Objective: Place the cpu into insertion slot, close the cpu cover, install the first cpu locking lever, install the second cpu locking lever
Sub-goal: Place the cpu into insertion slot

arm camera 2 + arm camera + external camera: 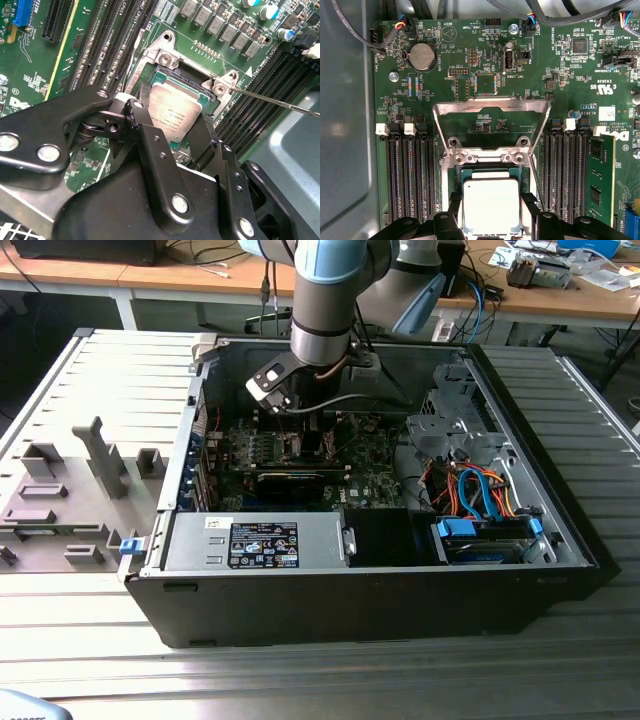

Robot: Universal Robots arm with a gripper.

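In both wrist views the cpu (pixel 491 202) (pixel 175 110), a flat square chip with a dull silver top, lies level over the insertion slot (pixel 490 172) (pixel 172 76), either in it or just above it. My gripper (pixel 491 212) (pixel 172 122) has a black finger (pixel 454 212) close against each side edge of the chip. The cpu cover (pixel 492 105), a silver frame with a large window, stands swung open on its hinge beyond the slot. A thin wire lever (pixel 535 177) (pixel 275 98) runs beside the slot, unlatched. In the exterior view the gripper (pixel 308 435) reaches down into the computer case.
Rows of black memory slots (pixel 410 175) flank the socket, with one green memory stick (pixel 599 175) fitted. A coin battery (pixel 422 56) and cables lie beyond the cover. The grey power supply (pixel 255 543) and drive bay with blue cables (pixel 480 510) fill the case's near side.
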